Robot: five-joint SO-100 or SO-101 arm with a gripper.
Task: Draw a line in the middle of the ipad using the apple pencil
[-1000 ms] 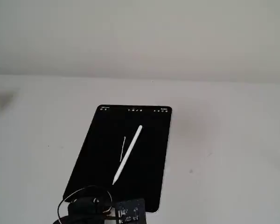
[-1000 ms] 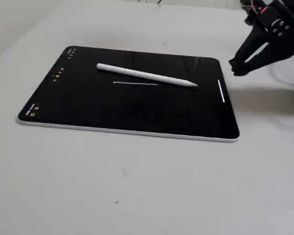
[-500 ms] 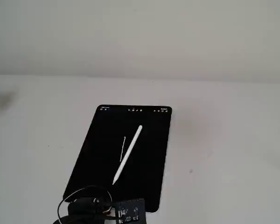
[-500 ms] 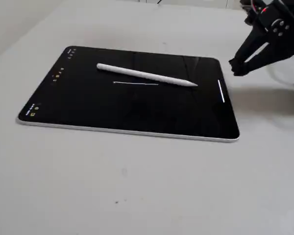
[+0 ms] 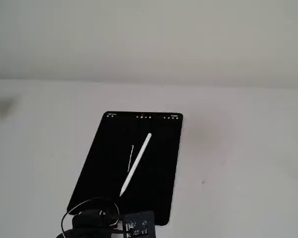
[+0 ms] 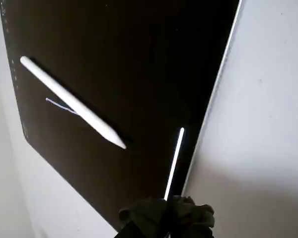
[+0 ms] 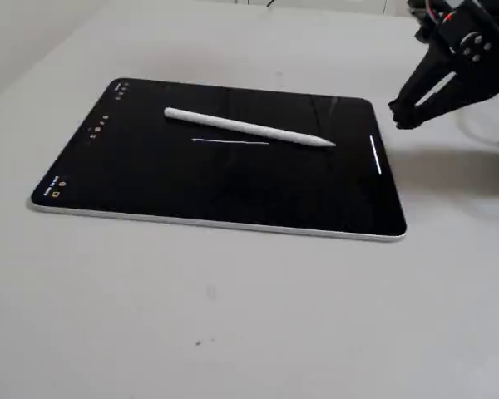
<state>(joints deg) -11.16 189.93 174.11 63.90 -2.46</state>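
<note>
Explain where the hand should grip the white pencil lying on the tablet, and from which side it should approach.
Grip the pencil around the middle of its barrel, coming straight down from above. It lies flat on the tablet screen, so only its long sides are free; the fingers should close across its width. The hand sits off the tablet's edge nearest the pencil's tip, probably a short reach.

The arm point(image 7: 470, 58) is matte black with angular printed parts, black looping cables point(image 5: 89, 210), and small white markings.
</note>
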